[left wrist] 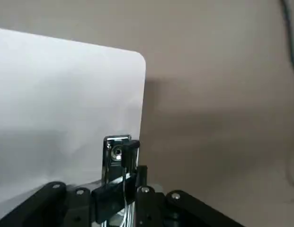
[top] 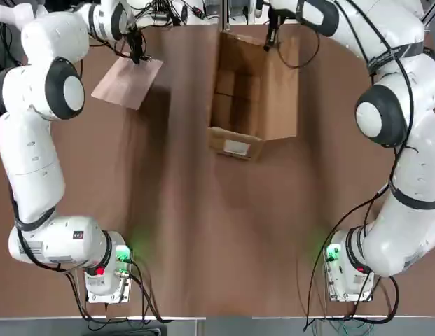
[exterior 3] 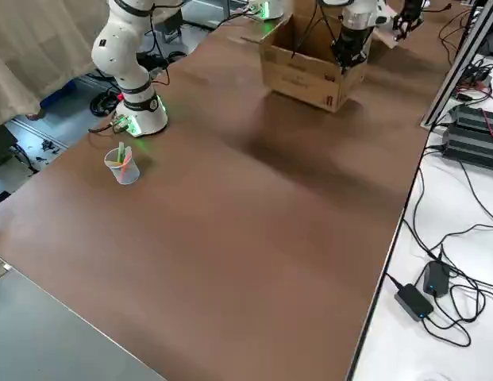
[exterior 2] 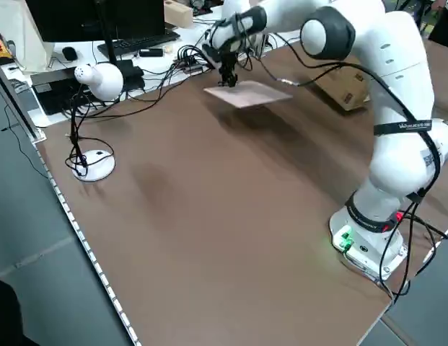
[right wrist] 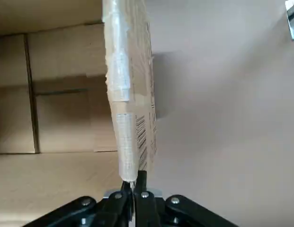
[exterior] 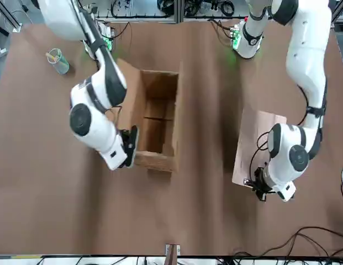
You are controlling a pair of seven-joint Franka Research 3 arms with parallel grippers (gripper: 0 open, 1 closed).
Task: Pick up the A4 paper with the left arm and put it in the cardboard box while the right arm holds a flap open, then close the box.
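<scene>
The A4 paper (top: 127,82) is a pale pinkish-tan sheet at the table's far left, raised a little off the surface with its shadow under it (exterior 2: 249,94). My left gripper (top: 136,56) is shut on the dark metal clip (left wrist: 117,152) at its far short edge. The cardboard box (top: 252,94) lies open at the far centre, its white label (top: 236,147) facing the arms' bases. At the box's far end, my right gripper (top: 271,38) is shut on the edge of a taped flap (right wrist: 130,118), holding it away from the opening.
A clear plastic cup (exterior: 58,61) with small items in it stands on the robot's right side of the table. A white lamp on a round base (exterior 2: 94,164) sits just inside the table's left edge. Cables run along the far edge.
</scene>
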